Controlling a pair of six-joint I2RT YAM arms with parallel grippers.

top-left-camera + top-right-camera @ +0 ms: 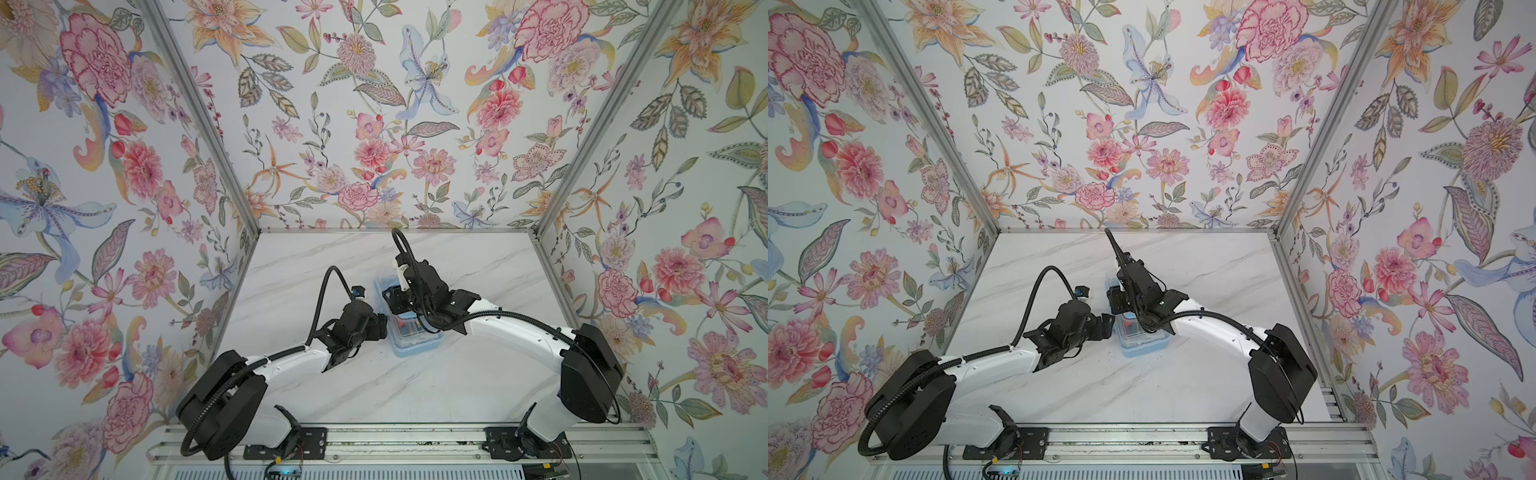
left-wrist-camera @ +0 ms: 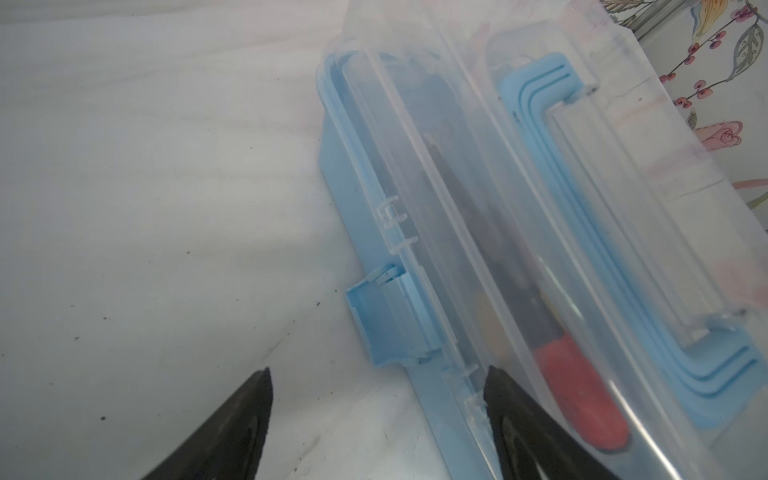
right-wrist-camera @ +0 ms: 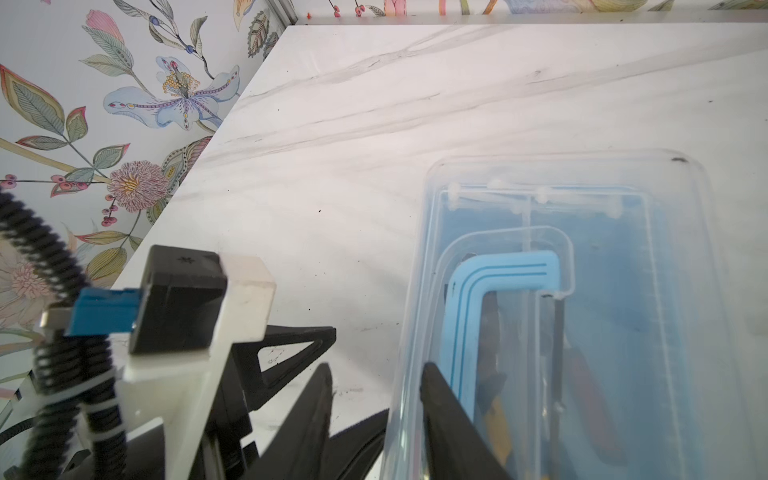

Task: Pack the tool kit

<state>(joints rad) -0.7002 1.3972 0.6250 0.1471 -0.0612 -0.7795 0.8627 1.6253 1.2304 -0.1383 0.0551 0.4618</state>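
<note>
The tool kit (image 1: 415, 349) sits near the middle of the marble table (image 2: 145, 208), with its clear lid (image 3: 685, 291) lying over the blue base; through the lid an orange screwdriver (image 2: 582, 395) shows inside. The left gripper (image 2: 378, 378) is low at the box's left long side, its jaws spread wide and holding nothing: one finger (image 2: 237, 424) is over the bare table, while another finger (image 2: 519, 415) lies against the edge of the lid, just beside the blue latch (image 2: 374, 324), which sticks out from the box. The right gripper (image 3: 376, 374) is over the far end of the box with its jaws narrow and the lid's rim between them, the inner finger (image 3: 444, 407) on the lid beside the blue handle (image 3: 461, 316); whether they pinch the rim I cannot tell
</note>
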